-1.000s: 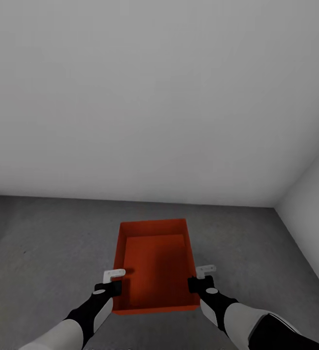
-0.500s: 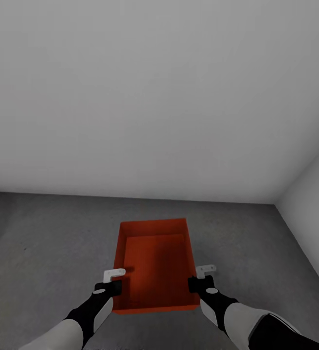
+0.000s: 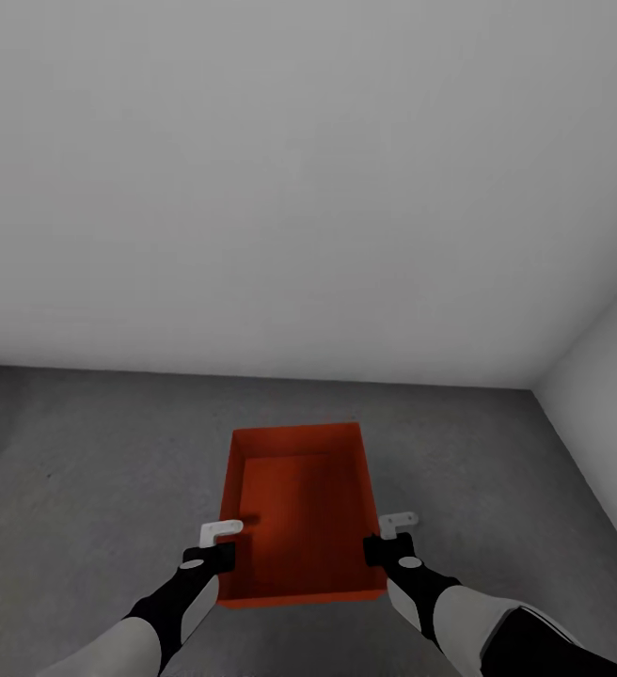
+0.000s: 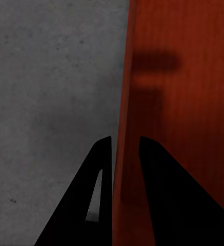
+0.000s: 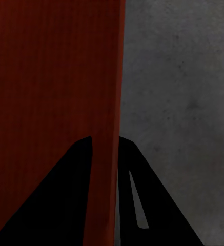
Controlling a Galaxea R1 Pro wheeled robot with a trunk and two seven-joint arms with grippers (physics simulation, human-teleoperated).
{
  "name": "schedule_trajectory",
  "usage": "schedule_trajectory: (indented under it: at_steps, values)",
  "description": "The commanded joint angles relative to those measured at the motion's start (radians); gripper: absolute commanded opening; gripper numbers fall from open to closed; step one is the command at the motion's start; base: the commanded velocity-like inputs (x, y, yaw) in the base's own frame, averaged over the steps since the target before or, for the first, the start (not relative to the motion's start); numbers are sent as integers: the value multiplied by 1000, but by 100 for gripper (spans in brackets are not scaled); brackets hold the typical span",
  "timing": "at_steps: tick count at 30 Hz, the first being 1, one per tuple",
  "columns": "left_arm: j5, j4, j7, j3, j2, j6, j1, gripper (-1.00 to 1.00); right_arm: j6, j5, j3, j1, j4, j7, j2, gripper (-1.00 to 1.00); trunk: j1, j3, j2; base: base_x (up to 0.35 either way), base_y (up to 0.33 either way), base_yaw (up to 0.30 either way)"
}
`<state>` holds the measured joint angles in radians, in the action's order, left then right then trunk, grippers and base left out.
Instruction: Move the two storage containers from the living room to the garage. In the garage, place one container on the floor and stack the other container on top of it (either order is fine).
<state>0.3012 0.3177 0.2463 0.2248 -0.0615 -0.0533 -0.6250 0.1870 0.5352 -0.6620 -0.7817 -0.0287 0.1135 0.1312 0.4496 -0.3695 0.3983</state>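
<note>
One orange-red storage container (image 3: 299,508) sits open side up in front of me, over the dark grey concrete floor (image 3: 83,470) of the garage. My left gripper (image 3: 219,547) is shut on its left wall and my right gripper (image 3: 384,541) on its right wall, both near the bin's near end. In the left wrist view the thin orange wall (image 4: 123,102) runs between the black fingers of the left gripper (image 4: 124,148). The right wrist view shows the other wall (image 5: 109,77) pinched the same way by the right gripper (image 5: 104,141). I cannot tell whether the bin touches the floor. The second container is out of view.
A plain white wall (image 3: 299,188) stands ahead, beyond a strip of bare floor. A second white wall (image 3: 609,395) closes the right side, and the two meet in a corner at the far right. Speckled floor (image 4: 50,77) lies on either side of the bin.
The line where wall meets floor has risen a little in the picture, so the camera has moved. The container and both grippers keep their places and their hold.
</note>
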Motion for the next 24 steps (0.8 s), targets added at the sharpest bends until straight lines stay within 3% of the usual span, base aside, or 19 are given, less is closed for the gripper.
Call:
schedule_trajectory:
  at_steps: [1, 24]
  values:
    - [-19, 6, 47, -33, 2, -7, -1, -100, 2, -1, 57, -1, -2, -38, 1, -100, 0, -2, 2, 0, 0, 0]
    - [-19, 4, 47, -33, 2, -8, -1, -100, 2, -1, 57, -1, -2, -38, 1, -100, 81, -69, 149, 0, 0, 0]
